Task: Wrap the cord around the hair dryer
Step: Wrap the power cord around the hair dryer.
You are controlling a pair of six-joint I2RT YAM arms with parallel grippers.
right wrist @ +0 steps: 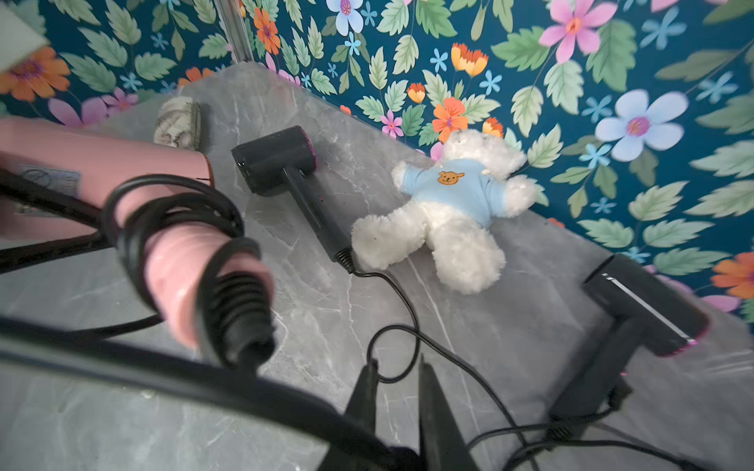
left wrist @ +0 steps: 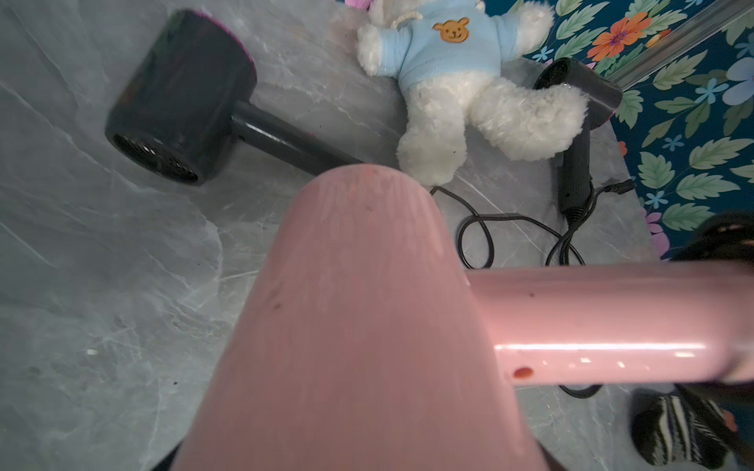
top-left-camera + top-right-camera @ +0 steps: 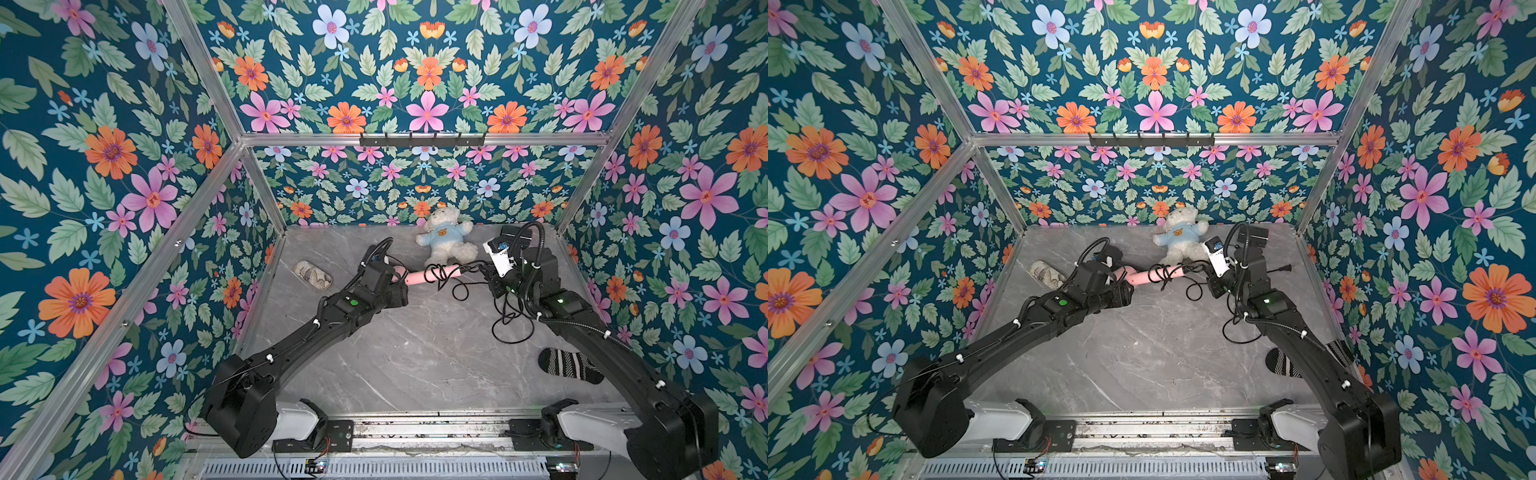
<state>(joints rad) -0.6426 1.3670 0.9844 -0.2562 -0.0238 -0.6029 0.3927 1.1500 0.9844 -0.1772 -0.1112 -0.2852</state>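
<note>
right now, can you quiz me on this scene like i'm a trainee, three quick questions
1. True or false: the cord loops around the handle of the pink hair dryer.
2. The left gripper holds: A a cup, B the pink hair dryer, C a spoon?
3. Fill in: the teddy bear wears a ___ top.
Key: 1 true; 2 B; 3 blue.
</note>
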